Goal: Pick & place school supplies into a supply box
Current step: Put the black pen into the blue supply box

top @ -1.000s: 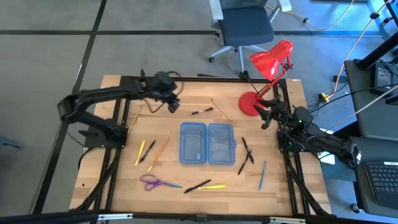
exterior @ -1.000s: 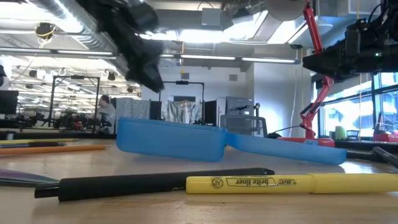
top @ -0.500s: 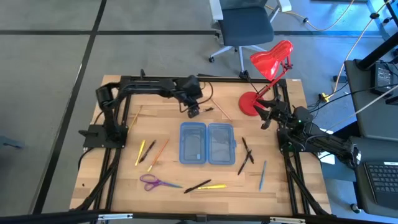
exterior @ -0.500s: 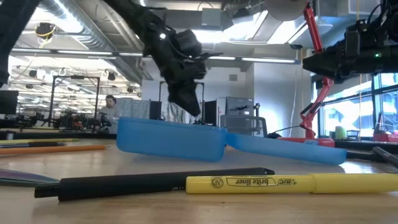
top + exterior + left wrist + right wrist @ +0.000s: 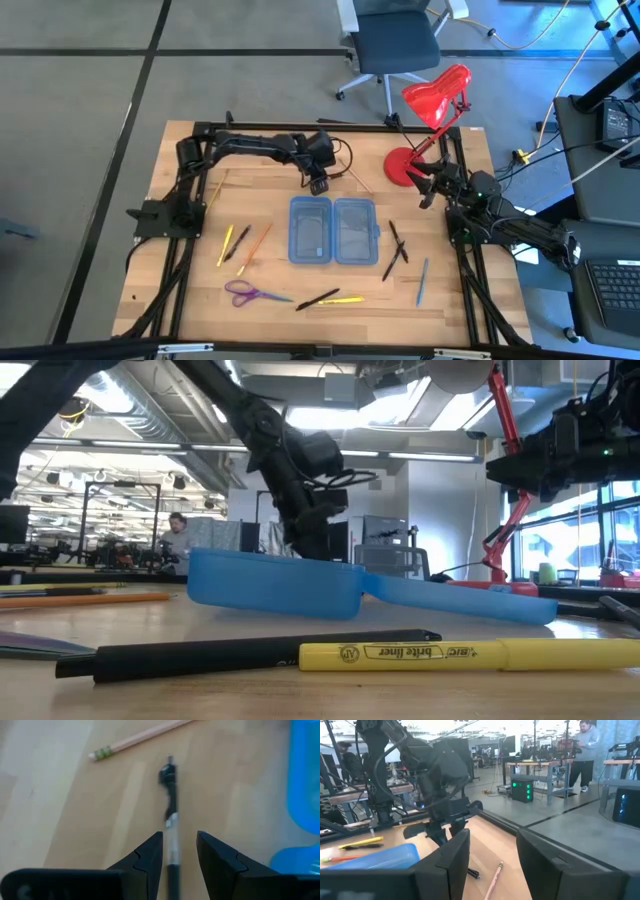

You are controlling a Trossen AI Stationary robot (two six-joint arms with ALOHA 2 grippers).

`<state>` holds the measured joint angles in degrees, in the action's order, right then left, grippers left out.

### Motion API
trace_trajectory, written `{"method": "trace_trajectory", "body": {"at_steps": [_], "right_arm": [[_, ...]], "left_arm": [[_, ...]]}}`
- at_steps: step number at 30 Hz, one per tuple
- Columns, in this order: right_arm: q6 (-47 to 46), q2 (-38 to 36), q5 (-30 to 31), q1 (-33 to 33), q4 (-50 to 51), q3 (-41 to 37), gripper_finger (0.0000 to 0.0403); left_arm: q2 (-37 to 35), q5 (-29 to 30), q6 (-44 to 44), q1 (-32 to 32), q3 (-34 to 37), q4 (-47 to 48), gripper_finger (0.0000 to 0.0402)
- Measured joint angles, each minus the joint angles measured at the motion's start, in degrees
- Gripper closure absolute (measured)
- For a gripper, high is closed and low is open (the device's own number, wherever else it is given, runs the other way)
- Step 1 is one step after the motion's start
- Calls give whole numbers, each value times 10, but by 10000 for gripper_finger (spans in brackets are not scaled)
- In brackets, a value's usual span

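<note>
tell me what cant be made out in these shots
- Black pen, left wrist view: its near end is cut off by the picture's edge between the left gripper fingers.
- Supply box, low view: its wall hides the inside.
- Scissors, high view: blades too small to tell if open.

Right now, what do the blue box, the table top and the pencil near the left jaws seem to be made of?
The blue box looks like translucent plastic with a smooth finish: the table shows faintly through it. The table top appears to be pale wood, showing grain and plank seams. The pencil looks like bare wood, with a metal band at its end.
</note>
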<state>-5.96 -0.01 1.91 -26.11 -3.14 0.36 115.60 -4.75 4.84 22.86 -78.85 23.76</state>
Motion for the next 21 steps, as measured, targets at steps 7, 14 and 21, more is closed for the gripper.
{"method": "trace_trajectory", "body": {"at_steps": [7,14,21], "right_arm": [[1,0,0,0,1,0,236],[1,0,0,0,3,0,236],[2,0,0,0,5,0,236]], "left_arm": [[18,-3,0,1,0,1,288],[44,-1,-1,3,-2,-1,288],[49,-8,9,1,-2,0,298]]}}
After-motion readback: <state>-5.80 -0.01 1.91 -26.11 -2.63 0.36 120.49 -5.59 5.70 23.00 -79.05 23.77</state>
